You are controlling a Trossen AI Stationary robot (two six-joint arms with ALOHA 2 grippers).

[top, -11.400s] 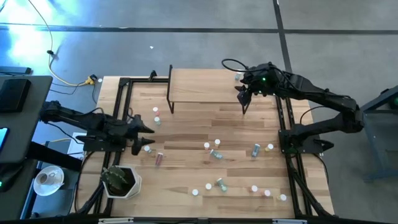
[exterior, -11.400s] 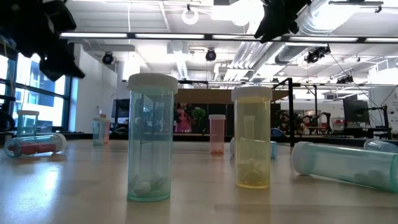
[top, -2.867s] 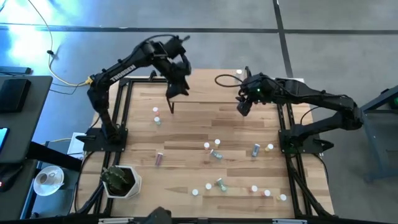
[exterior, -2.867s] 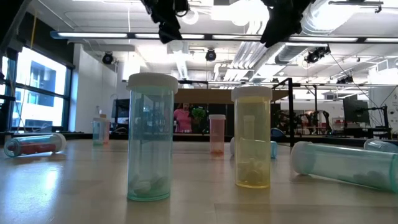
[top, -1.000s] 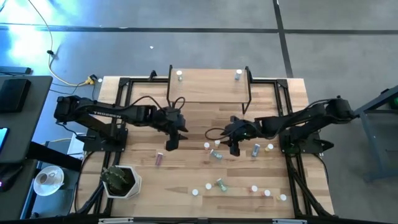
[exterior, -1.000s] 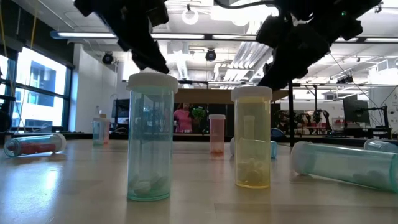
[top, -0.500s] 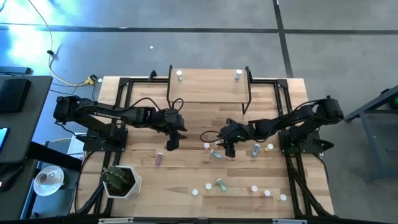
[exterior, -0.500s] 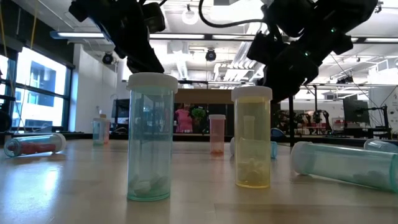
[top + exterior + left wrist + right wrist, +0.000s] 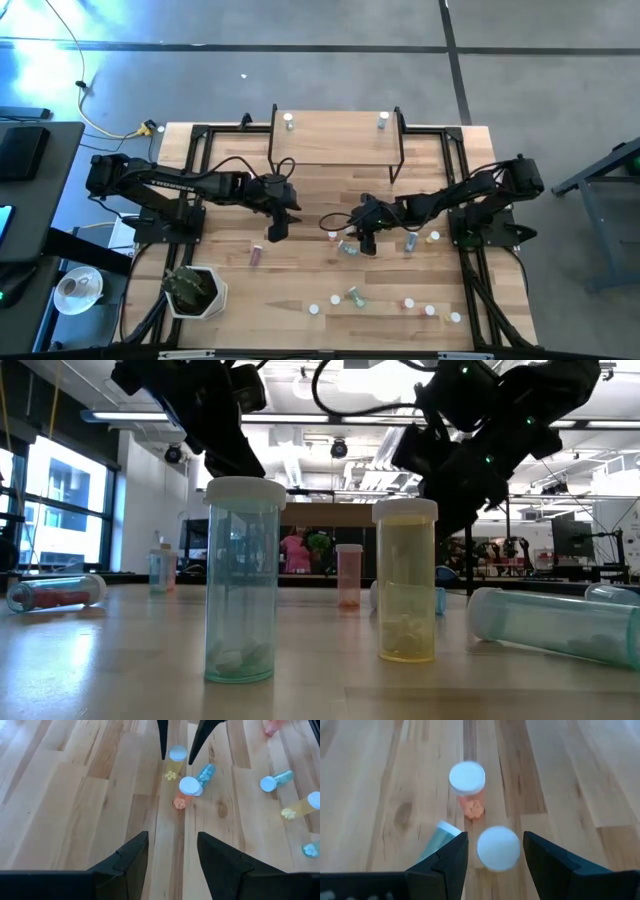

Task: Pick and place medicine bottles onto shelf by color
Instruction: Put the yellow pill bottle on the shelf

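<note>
Small white-capped medicine bottles are scattered over the table; one stands at each far corner of the shelf (image 9: 335,145). My right gripper (image 9: 362,240) hangs open over the table's middle. Its fingers stand on either side of an upright yellow bottle (image 9: 498,848), with a small gap on each side. An upright pink-orange bottle (image 9: 467,777) stands just beyond it, and a teal bottle (image 9: 437,842) lies on its side next to it. My left gripper (image 9: 273,230) is open left of the middle, with nothing between its fingers, and faces those bottles.
More bottles stand or lie along the near edge (image 9: 408,303) and right of centre (image 9: 411,240). A pink bottle (image 9: 255,255) lies close to my left gripper. A potted plant (image 9: 193,290) sits at the near left corner. Black frame rails run along both sides.
My right gripper has moved toward the table's near edge and down. It now stands with its open fingers around the yellow bottle. One bottle has moved to the shelf's far left corner.
</note>
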